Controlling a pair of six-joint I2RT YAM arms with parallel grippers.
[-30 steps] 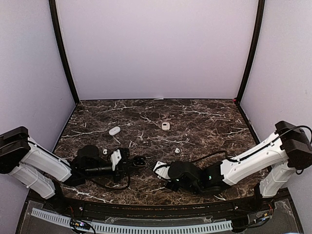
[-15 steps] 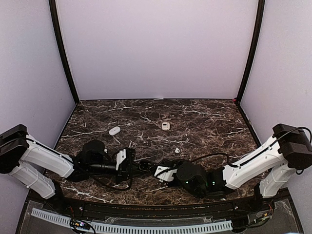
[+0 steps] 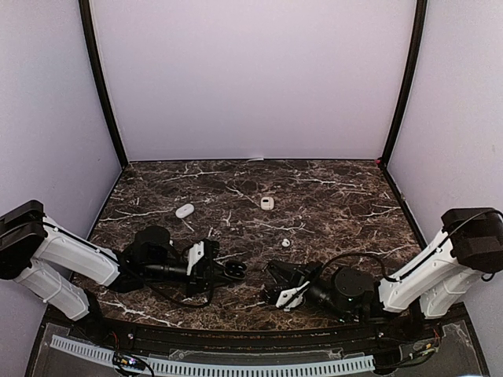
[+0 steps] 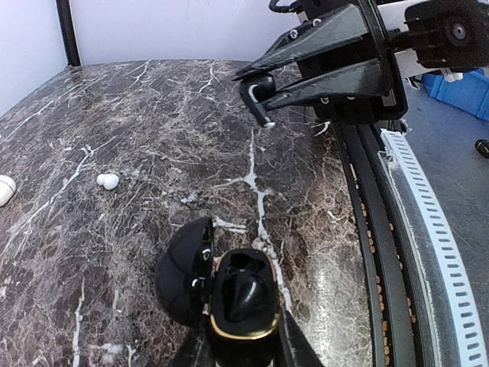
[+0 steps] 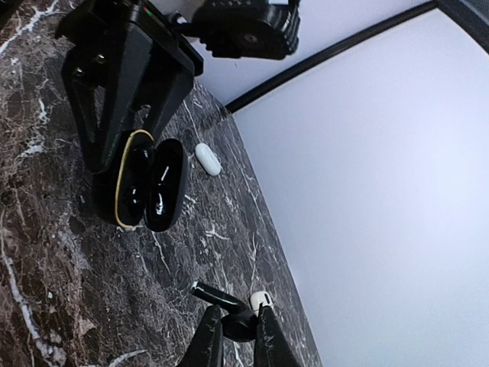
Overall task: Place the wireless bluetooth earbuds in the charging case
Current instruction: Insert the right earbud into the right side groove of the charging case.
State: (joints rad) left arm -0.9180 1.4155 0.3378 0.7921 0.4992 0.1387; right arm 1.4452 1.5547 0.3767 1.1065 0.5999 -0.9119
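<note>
- The left gripper [image 3: 222, 271] is clenched on the open black charging case [image 4: 243, 306], near the bench's [image 3: 338, 196] near edge. The case's wells are too dark to read.
- The right gripper [image 5: 238, 336] pinches a black earbud [image 5: 229, 312] that is mostly hidden between its fingers, near the case but apart from it.
- A white earbud [image 4: 109, 181] lies loose toward the bench's middle.
- A white case [image 4: 4, 189] is cut off by the left wrist view's edge.

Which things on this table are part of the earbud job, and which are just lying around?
Job in hand:
open black case, held by the left gripper
black earbud, held by the right gripper

Lying about, for now:
white earbud
white oval case
small white square object
</note>
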